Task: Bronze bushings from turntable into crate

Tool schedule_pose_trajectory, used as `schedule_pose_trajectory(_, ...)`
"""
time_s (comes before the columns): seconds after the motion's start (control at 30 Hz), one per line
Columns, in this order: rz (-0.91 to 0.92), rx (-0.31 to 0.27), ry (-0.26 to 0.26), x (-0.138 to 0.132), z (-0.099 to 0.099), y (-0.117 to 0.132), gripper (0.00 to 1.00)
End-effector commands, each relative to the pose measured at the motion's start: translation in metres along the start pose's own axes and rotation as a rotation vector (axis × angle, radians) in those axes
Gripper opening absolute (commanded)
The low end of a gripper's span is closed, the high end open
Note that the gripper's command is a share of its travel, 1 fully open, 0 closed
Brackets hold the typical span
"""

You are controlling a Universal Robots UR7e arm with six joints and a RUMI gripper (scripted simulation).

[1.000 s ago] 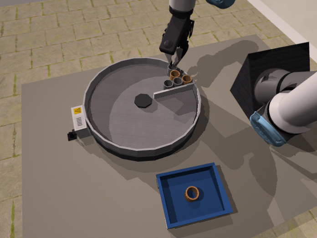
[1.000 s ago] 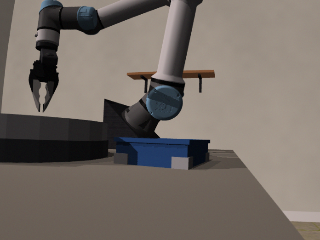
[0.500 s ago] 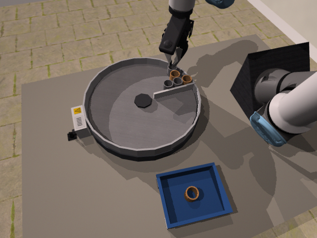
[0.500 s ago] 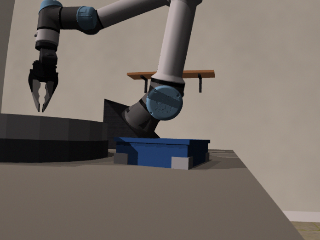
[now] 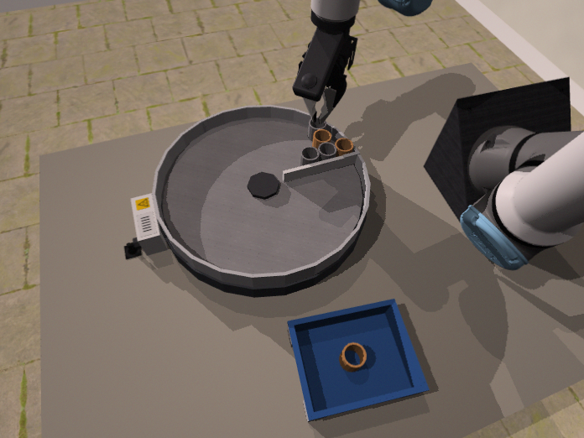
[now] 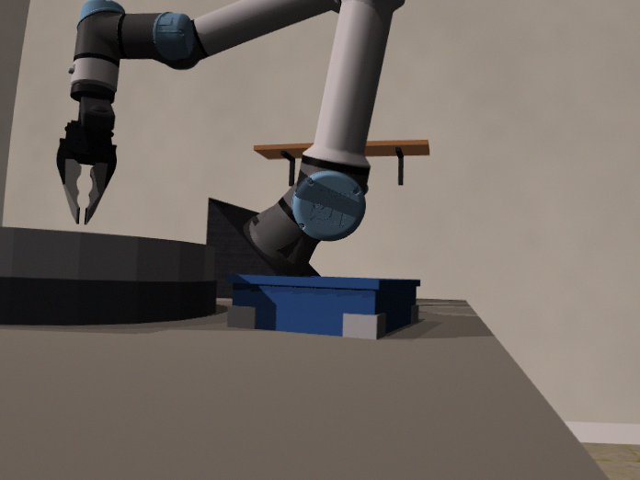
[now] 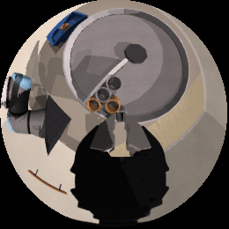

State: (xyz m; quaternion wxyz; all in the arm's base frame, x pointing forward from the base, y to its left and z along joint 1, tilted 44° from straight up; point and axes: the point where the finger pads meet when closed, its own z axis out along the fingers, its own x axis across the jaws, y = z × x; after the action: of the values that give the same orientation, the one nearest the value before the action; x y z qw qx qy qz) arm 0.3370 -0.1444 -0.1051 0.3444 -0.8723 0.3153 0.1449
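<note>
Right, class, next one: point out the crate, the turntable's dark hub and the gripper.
Crate [image 5: 419,372] [image 6: 310,310] [image 7: 55,37]: top, exterior and wrist views, on its wall or rim.
Hub [image 5: 263,185] [image 7: 136,53]: top and wrist views, middle of its upper face.
Gripper [image 5: 316,119] [image 6: 81,222] [image 7: 119,113]: all three views, between the fingertips.

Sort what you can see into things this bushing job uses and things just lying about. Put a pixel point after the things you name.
Job:
- jaws [image 5: 319,120] [image 6: 82,222]
- turntable [image 5: 254,282] [image 6: 108,257] [image 7: 68,62]
- two bronze bushings on it
- three steel bushings, staying there
- blue crate [image 5: 298,370] [image 6: 310,310] [image 7: 55,37], one bronze bushing [image 5: 364,357] [image 7: 65,29] inside

Not needed:
- wall shelf [image 6: 413,146] [image 7: 46,182]
</note>
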Motion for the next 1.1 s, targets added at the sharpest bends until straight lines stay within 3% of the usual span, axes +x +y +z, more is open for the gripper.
schedule_pose_trajectory(0.0, 0.000, -0.001, 0.002, 0.001, -0.001, 0.000, 0.05)
schedule_pose_trajectory(0.17, 0.000, -0.001, 0.002, 0.001, 0.000, 0.000, 0.05)
schedule_pose_trajectory(0.4, 0.001, 0.001, -0.002, 0.000, 0.023, -0.001, 0.05)
schedule_pose_trajectory(1.07, 0.000, -0.001, 0.003, 0.001, 0.020, 0.000, 0.05)
